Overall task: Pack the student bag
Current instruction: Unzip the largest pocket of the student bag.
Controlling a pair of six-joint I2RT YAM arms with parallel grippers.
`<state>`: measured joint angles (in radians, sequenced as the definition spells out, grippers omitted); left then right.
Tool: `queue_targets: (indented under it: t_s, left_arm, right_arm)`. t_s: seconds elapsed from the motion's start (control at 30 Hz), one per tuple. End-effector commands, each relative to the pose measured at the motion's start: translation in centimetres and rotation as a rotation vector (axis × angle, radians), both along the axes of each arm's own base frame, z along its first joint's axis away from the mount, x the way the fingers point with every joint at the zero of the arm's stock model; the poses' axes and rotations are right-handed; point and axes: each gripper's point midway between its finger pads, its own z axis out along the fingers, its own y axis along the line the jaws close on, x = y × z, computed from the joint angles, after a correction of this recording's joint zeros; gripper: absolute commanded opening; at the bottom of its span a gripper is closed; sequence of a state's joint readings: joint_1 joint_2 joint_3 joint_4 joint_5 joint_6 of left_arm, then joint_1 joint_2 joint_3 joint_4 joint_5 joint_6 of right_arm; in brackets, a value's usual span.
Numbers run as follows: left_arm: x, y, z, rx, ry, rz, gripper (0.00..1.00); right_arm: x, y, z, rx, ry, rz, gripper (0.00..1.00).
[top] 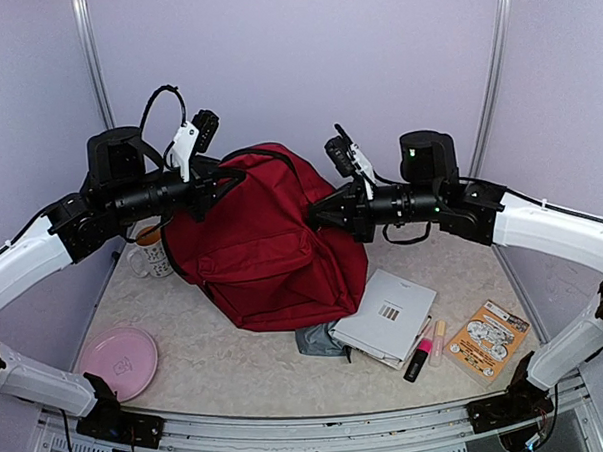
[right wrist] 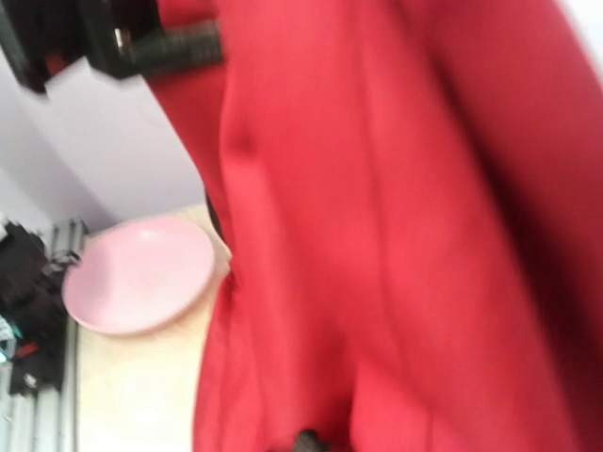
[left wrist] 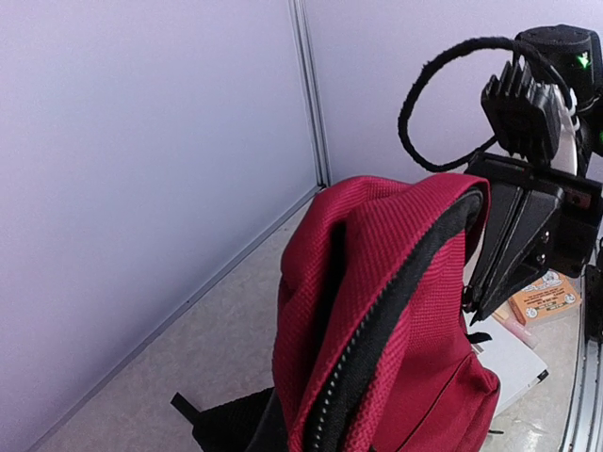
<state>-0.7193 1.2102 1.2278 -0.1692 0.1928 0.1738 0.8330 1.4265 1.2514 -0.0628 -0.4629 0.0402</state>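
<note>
The student bag (top: pixel 268 252), a dark red backpack, stands slumped in the middle of the table, held up from both sides. My left gripper (top: pixel 229 179) is shut on the fabric at its upper left edge. My right gripper (top: pixel 317 212) is shut on its upper right side. In the left wrist view the bag's red top (left wrist: pixel 377 282) and its black zipper (left wrist: pixel 396 320) fill the foreground, and the right gripper (left wrist: pixel 485 292) pinches the bag's rim. The right wrist view is blurred, mostly red fabric (right wrist: pixel 396 235). Neither gripper's own fingers show clearly in its wrist view.
A white book (top: pixel 387 312), a grey pouch (top: pixel 320 340), a pink highlighter (top: pixel 418 360), a pale tube (top: pixel 440 342) and an orange booklet (top: pixel 489 338) lie right of the bag. A pink plate (top: pixel 119 362) sits front left, a cup (top: pixel 153 253) behind it.
</note>
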Motion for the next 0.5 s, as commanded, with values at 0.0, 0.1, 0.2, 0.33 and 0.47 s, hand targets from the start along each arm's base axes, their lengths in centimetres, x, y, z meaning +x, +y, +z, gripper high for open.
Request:
queue_targets:
  t_s: [0.0,0.1,0.2,0.33,0.47]
  left_arm:
    - [0.1,-0.6,0.8,0.005,-0.058,-0.005,0.00]
    - [0.8,-0.9,-0.4,0.039,-0.041,0.007,0.00]
    - [1.3,-1.4,-1.2,0.055,-0.029,0.002,0.00]
    - [2.0,-2.3,-1.5,0.064,0.002,-0.012,0.23]
    - [3.1,-2.4,-1.2,0.050,0.029,0.019,0.70]
  right_arm:
    - [-1.1,0.2,6.2,0.152,-0.012,0.079,0.00]
    - [-1.9,0.6,8.5,0.217,-0.027,0.136,0.00]
    - [-2.0,0.8,11.1,0.277,-0.058,0.158,0.00]
    - [-1.0,1.4,12.0,0.291,-0.076,0.136,0.00]
    - [0.9,1.8,11.5,0.289,-0.041,0.084,0.00]
